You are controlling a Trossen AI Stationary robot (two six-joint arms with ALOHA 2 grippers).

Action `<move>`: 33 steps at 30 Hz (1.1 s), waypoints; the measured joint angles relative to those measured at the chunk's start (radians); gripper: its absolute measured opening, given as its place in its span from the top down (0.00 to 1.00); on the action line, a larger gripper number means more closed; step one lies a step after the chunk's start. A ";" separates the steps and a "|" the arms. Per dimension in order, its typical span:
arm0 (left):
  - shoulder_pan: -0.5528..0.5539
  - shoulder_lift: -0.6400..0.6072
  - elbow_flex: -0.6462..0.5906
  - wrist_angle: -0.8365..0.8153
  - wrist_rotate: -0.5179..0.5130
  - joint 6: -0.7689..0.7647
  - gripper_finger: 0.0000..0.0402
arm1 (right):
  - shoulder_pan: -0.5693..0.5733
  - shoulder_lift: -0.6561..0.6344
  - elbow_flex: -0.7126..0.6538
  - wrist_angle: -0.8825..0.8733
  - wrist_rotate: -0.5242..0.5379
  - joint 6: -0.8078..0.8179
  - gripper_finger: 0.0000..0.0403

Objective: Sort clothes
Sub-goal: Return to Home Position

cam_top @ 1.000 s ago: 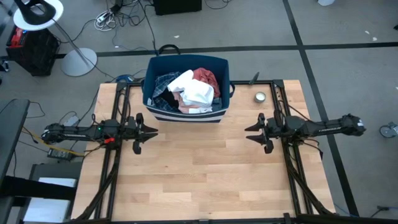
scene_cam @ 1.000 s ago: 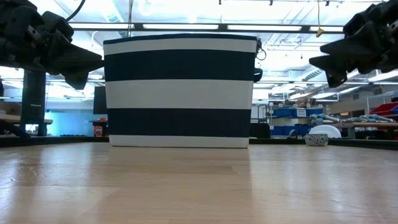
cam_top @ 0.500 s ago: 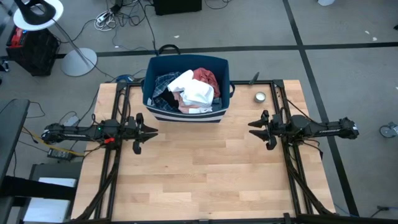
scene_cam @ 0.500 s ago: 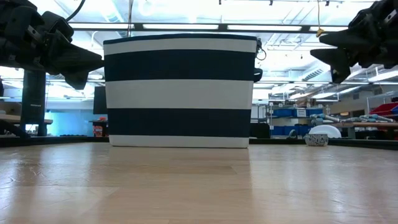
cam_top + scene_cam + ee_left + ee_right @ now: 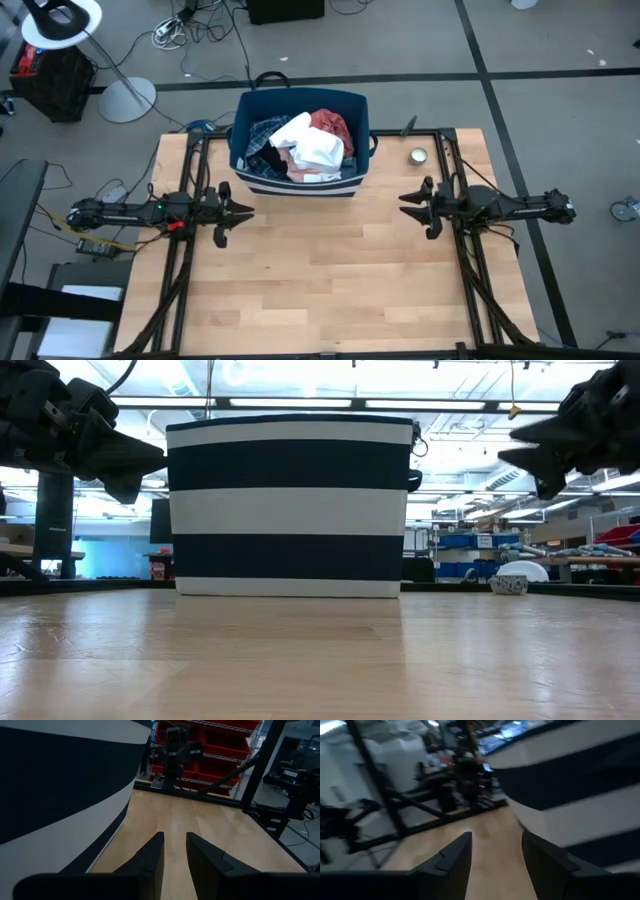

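Note:
The clothes lie heaped in the dark blue striped bin [image 5: 250, 170] at the table's far middle: a white piece [image 5: 320, 148] on top, a coral-red piece [image 5: 332, 124] and a blue plaid shirt [image 5: 262, 134]. The low view shows only the bin's near wall [image 5: 290, 510]. My left gripper [image 5: 240, 211] hovers open and empty near the bin's near left corner, its fingers [image 5: 150, 855] pointing toward the table's right. My right gripper [image 5: 408, 206] hovers open and empty to the right of the bin, pointing left; the bin's striped wall [image 5: 580, 795] fills the right part of its wrist view.
A small round metal tin [image 5: 418, 156] sits at the far right of the table, just behind my right gripper. Bare wooden table [image 5: 320, 280] stretches from the bin to the near edge. Dark frame rails [image 5: 185, 270] run along both sides.
My right gripper has risen slightly and shifted a little toward the table's far edge, staying open. My left gripper and the bin have kept still.

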 joint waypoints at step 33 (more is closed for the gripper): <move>0.000 0.000 0.000 -0.001 0.000 0.000 0.78 | -0.006 0.007 0.003 0.039 0.338 -0.222 0.56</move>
